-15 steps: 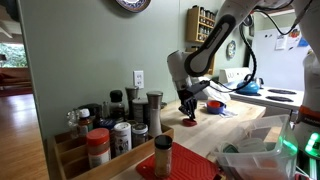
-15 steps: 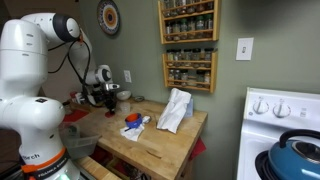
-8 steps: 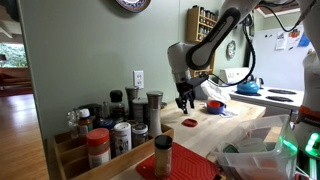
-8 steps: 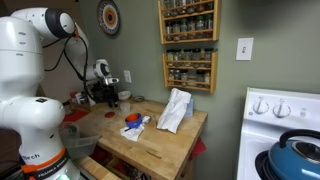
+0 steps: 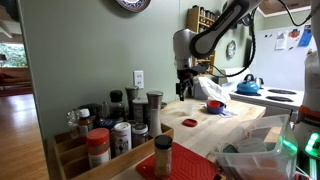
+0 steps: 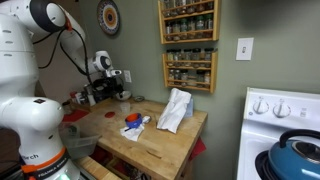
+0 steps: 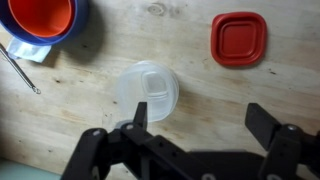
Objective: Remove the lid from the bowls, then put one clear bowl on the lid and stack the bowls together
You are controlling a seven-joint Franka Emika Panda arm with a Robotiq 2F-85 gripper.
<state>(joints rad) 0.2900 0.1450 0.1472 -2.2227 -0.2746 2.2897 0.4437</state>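
While the pincer (image 7: 200, 122) hangs over the wood table (image 7: 200, 70), jaws wide apart and holding nothing, the clear bowl (image 7: 148, 90) sits just ahead of one finger (image 7: 137, 115) in the wrist view. Farther ahead, toward the other finger, the red lid (image 7: 240, 38) lies flat, apart from that bowl. Farthest, at the opposite corner, an orange bowl (image 7: 40, 15) nests in a blue bowl (image 7: 80, 22). In an exterior view, jars (image 5: 110, 135) stand well away from the pincer, their labels too blurred to read.
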